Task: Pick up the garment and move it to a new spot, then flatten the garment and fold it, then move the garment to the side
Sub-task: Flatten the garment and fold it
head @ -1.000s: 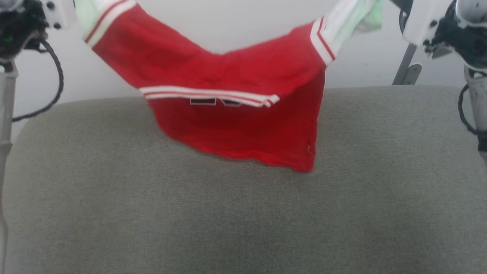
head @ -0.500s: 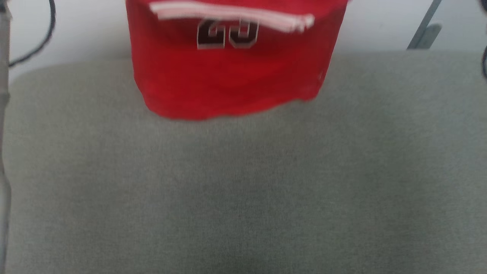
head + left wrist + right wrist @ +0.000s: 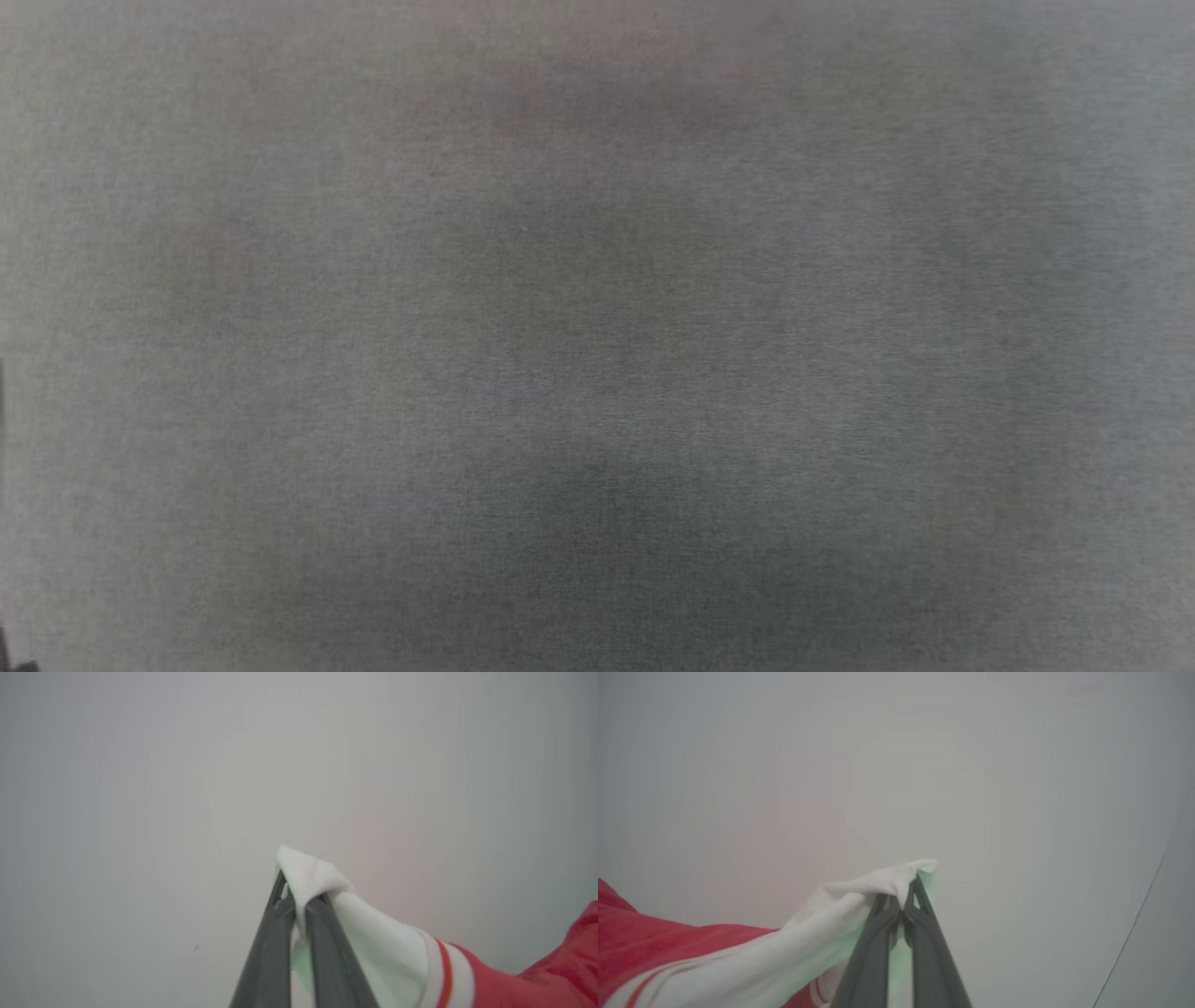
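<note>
While left fingers and right fingers clamp white sleeves | garment — red, striped

left gripper — dark grey tapered fingers | right gripper — same

the garment is bright red with white, red-striped sleeves. the left hand and right hand are dark grey. the worktop is grey-green.
</note>
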